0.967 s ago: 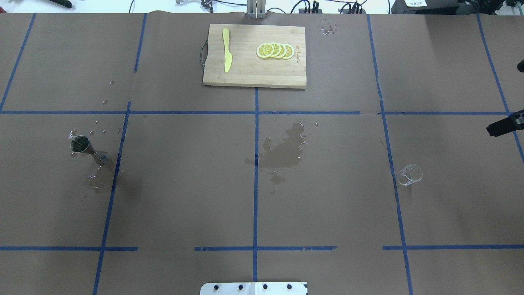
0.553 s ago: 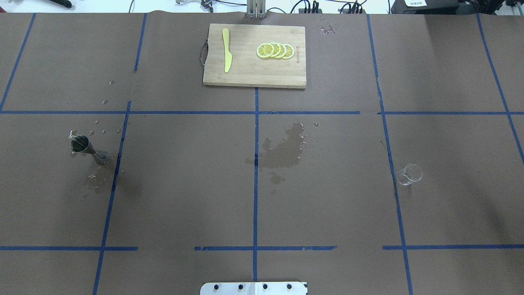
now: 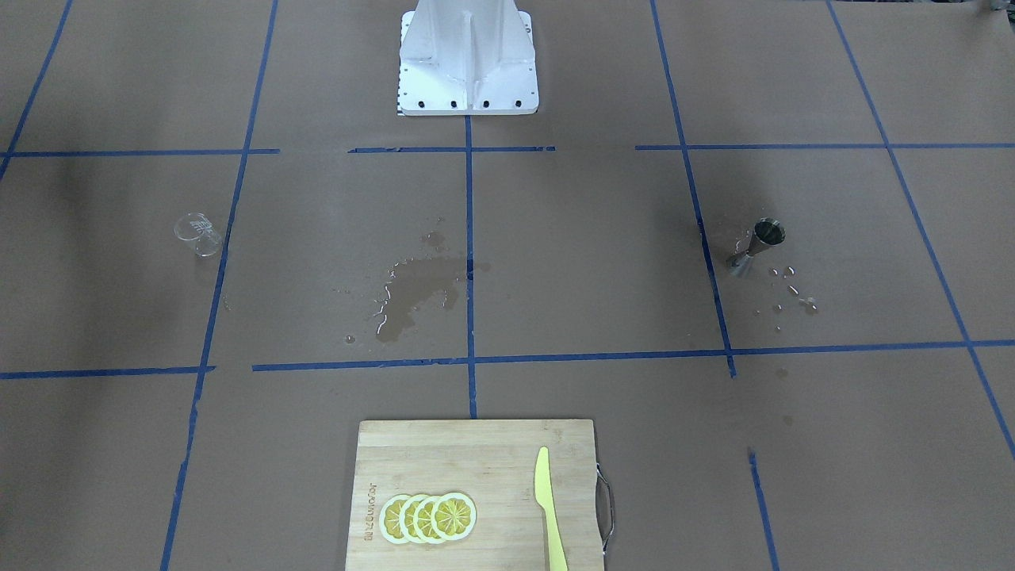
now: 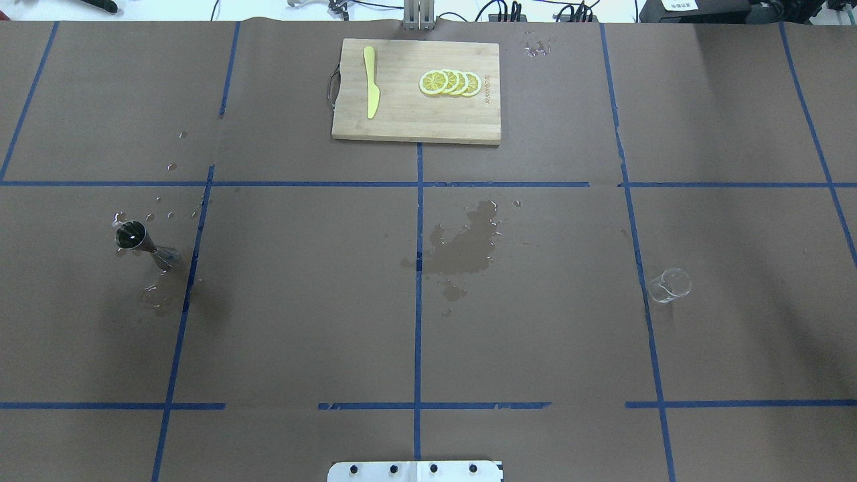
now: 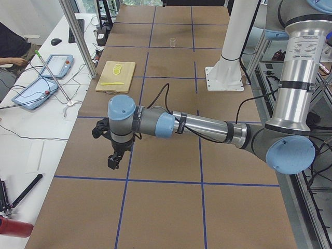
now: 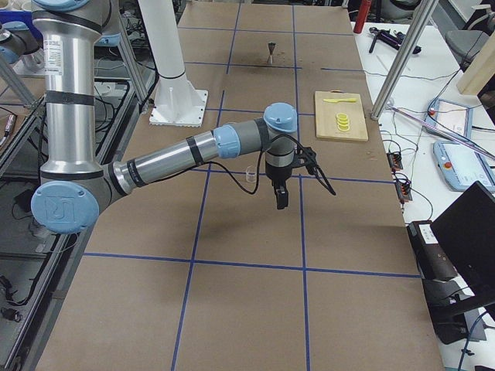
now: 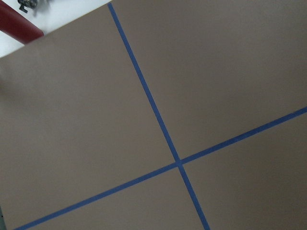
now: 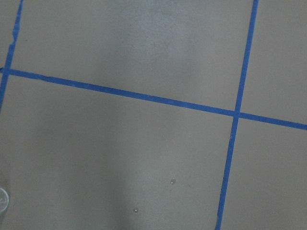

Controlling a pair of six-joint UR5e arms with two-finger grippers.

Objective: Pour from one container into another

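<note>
So the little metal jigger (image 4: 144, 244) is standing upright on the robot's left side of the table (image 4: 301, 321), with a bunch of droplets (image 4: 161, 215) scattered around it and a damp spot right at its base. The clear cup (image 4: 669, 286) is way over on the robot's right side, also upright, sitting just beside a blue tape line, well apart from the jigger. Between them, around mid-table, there's a dark wet patch (image 4: 465, 244) on the brown paper. The left gripper (image 5: 112, 162) hangs pointing down over the table's left end, and the right gripper (image 6: 280, 199) does the same at the other end, not touching the cup. Honestly can't tell from those side shots whether either set of jaws is apart or together. On the far edge there's a cutting board (image 4: 415, 124) with lemon slices (image 4: 450, 82) and a yellow knife (image 4: 370, 82).
</note>
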